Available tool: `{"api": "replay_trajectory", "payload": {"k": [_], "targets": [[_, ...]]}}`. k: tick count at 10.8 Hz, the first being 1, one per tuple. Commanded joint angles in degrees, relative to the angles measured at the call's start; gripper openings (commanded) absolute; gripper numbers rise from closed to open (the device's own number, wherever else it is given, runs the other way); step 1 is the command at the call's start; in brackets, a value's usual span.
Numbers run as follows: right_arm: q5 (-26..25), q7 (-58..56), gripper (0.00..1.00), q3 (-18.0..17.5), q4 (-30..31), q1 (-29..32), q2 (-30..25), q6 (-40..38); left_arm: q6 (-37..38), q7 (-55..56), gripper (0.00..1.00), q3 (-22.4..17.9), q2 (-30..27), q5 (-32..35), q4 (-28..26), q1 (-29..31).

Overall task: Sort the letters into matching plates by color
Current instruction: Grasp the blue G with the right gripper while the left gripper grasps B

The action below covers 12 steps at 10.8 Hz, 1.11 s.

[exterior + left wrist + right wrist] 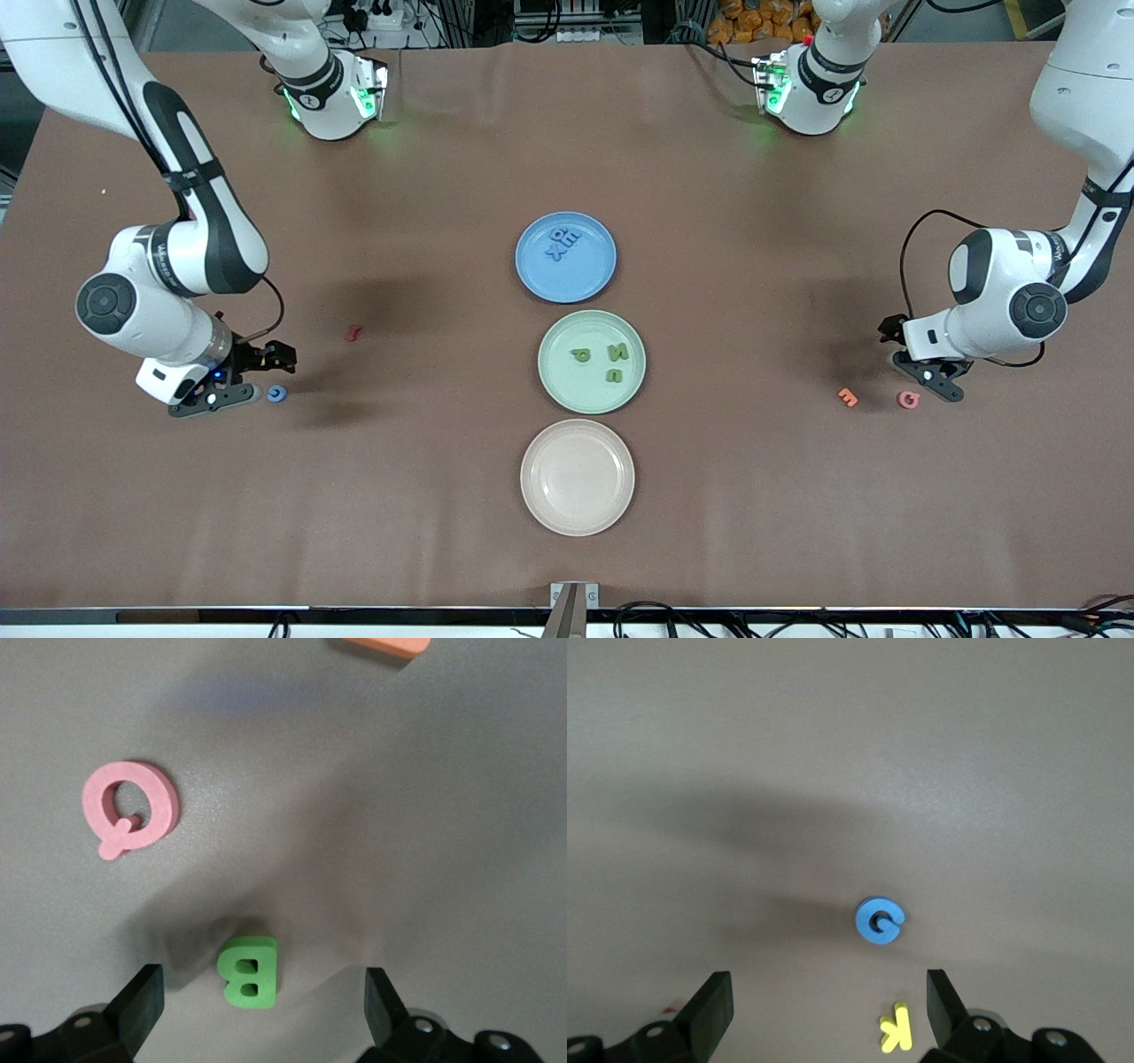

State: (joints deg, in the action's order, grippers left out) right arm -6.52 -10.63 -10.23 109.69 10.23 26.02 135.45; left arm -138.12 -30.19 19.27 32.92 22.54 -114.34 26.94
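Brown cloth covers the surface (709,496), and three plates stand in a row down its middle: the blue plate (595,275) farthest from the front camera, the green plate (567,390) next, the cream plate (611,505) nearest. Blue letters (563,242) lie bunched in the blue plate, too crowded to read apart; three green letters (615,361) lie in the green one. Toward the right arm's end, the right tool (232,383) hangs well above the cloth, fingers spread with nothing between them. A blue letter G (277,393) lies just beside it; in the right wrist view that blue letter (880,920) lies ahead of the spread fingers, and a yellow letter K (896,1028) lies close by one finger, unseen from the front because the tool covers it. A dark red letter (353,333) lies apart, toward the plates, its shape hard to make out. Toward the left arm's end, the left tool (930,372) is also released, but low. Its wrist view shows a green letter B (249,970) between its fingers, touching neither; the front view hides that piece. A pink letter Q (908,400) lies just beside the tool, and an orange letter (848,397) near it, cut off at the frame edge in the left wrist view. Bare cloth stretches wide between each tool and the plates, and along the edge nearest the front camera.
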Motion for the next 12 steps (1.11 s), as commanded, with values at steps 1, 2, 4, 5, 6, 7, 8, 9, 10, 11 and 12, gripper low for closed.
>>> {"api": "replay_trajectory", "payload": {"k": [1,2,4,5,6,7,8,9,10,11,12], "targets": [[-1.0,0.1,0.95,0.8,-3.0,1.2,4.4,3.7,0.3,-0.1,1.00,0.1,0.1,1.3,0.3,0.3],[-1.3,-0.2,0.95,0.8,-2.9,2.3,5.4,6.3,0.1,-0.1,1.00,0.1,0.1,1.5,0.3,0.3],[-3.4,-0.2,0.89,0.8,-2.9,2.2,6.6,7.4,-1.3,-0.1,1.00,0.1,0.1,2.4,-0.3,0.3],[-4.4,-0.2,0.82,0.8,-2.9,2.2,7.3,8.3,-2.4,-0.1,1.00,-0.1,0.0,2.4,-0.8,0.4],[-4.5,-0.3,0.80,0.9,-2.9,2.2,7.9,8.9,-2.7,0.1,1.00,-0.1,0.0,2.4,-1.1,0.4],[-4.5,-0.1,0.79,1.0,-3.0,2.0,8.2,8.9,-2.7,0.5,1.00,-0.1,0.0,2.4,-1.1,0.4],[-4.5,-0.2,0.76,1.0,-2.9,1.9,8.3,9.0,-2.8,0.9,1.00,-0.1,0.0,2.4,-1.1,0.5],[-4.6,-0.3,0.76,1.1,-2.9,1.9,8.3,9.2,-2.8,2.5,0.77,-0.2,0.0,2.4,-1.1,0.5],[-4.9,-0.4,0.75,1.4,-2.9,1.8,8.7,10.3,-2.8,5.5,0.01,-0.1,-0.1,2.4,-1.7,0.6],[-5.8,-0.4,0.75,1.8,-2.6,1.5,8.9,11.3,-2.8,7.8,0.00,-0.1,-0.1,2.4,-1.9,0.6],[-6.0,-0.4,0.75,1.9,-2.6,1.5,9.0,11.3,-2.8,9.9,0.00,-0.1,-0.2,2.5,-2.3,0.4]]}}
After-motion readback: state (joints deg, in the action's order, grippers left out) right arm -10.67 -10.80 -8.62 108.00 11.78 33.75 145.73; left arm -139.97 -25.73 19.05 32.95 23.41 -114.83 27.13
